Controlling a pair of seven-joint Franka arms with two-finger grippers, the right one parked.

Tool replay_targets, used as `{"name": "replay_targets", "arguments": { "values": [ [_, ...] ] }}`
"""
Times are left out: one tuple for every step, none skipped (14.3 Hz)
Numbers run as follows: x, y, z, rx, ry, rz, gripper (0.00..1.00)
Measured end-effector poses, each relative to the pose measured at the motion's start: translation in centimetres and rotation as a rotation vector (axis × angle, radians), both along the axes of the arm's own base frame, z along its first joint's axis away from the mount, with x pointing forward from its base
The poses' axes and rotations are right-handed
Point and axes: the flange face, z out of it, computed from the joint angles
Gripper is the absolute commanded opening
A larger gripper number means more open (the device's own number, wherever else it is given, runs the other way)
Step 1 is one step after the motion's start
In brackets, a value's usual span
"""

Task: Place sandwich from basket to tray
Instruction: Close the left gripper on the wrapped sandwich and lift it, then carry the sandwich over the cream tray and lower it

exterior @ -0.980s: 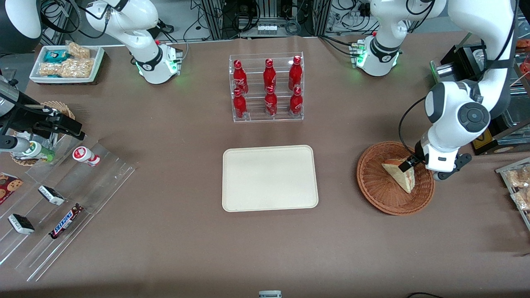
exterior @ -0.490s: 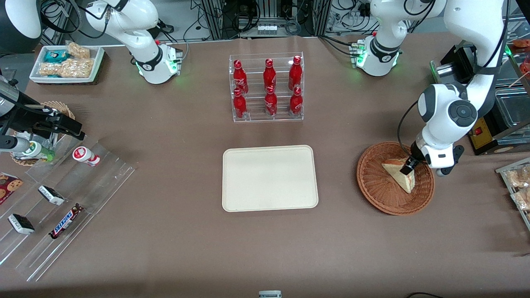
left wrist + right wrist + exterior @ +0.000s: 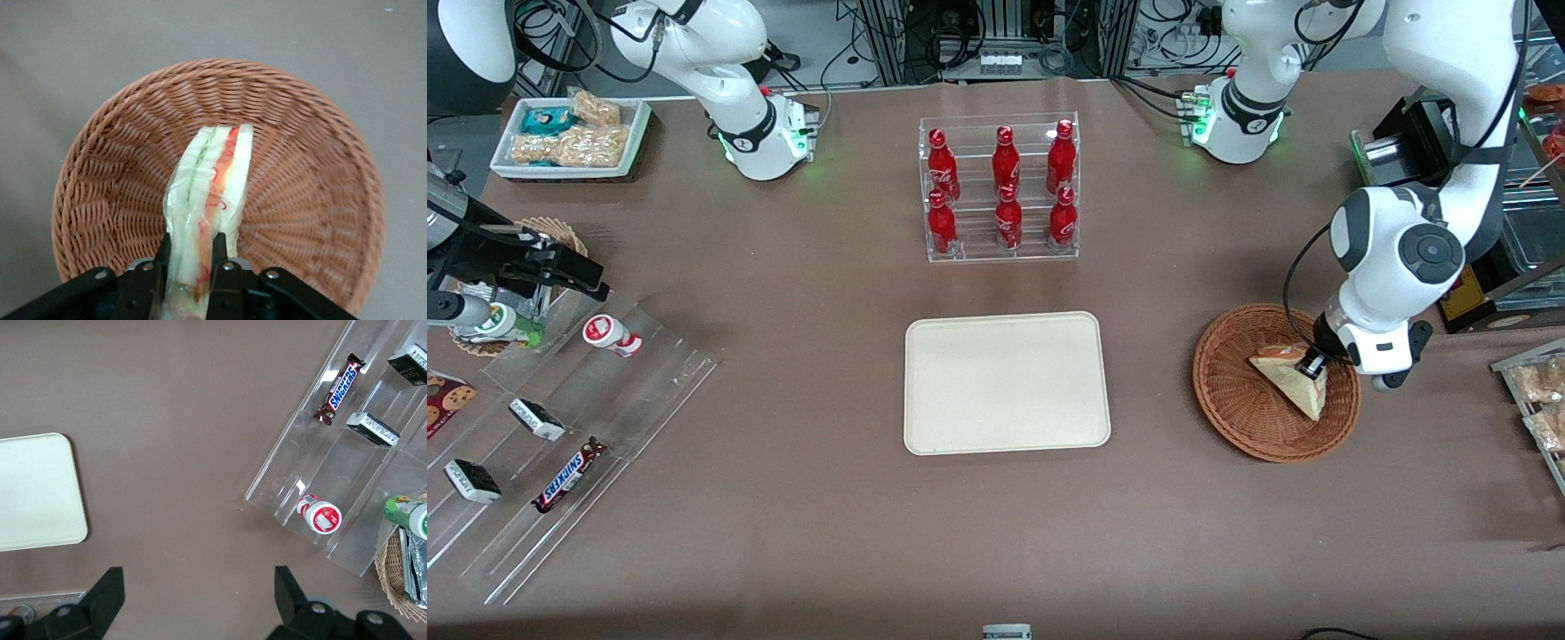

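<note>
Now the sandwich (image 3: 212, 193) sits in the basket (image 3: 1249, 427), standing on its edge with the red and green layers showing. My gripper (image 3: 1312, 366) is high over the basket, and its two fingers (image 3: 223, 263) pinch the wide end of the sandwich, one on each side of the bread. I think the grab is done, but the lift is not. The sandwich looks like it is touching the basket floor. The tray (image 3: 1007, 382) lies flat near the middle of the table, well apart from the basket, with nothing on it. I must lift, carry, and set down.
</note>
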Motion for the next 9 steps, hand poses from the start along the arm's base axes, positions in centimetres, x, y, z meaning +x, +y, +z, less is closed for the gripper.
{"name": "replay_targets", "arguments": {
  "values": [
    [1.0,-1.7,1.4,0.003,0.014,-0.025,0.05],
    [1.9,-3.9,2.5,0.005,0.024,-0.060,0.05],
    [2.8,-6.7,3.4,0.005,0.027,-0.099,0.05],
    [3.4,-9.7,3.9,0.001,0.025,-0.140,0.06],
    [3.8,-12.9,3.9,-0.004,0.018,-0.183,0.06],
    [3.9,-16.0,3.7,-0.007,0.014,-0.226,0.06],
    [3.8,-19.2,3.3,-0.010,0.010,-0.270,0.07],
    [3.6,-22.3,3.0,-0.012,0.004,-0.315,0.07],
    [3.3,-25.5,2.7,-0.015,-0.003,-0.360,0.07]
  ]
}}
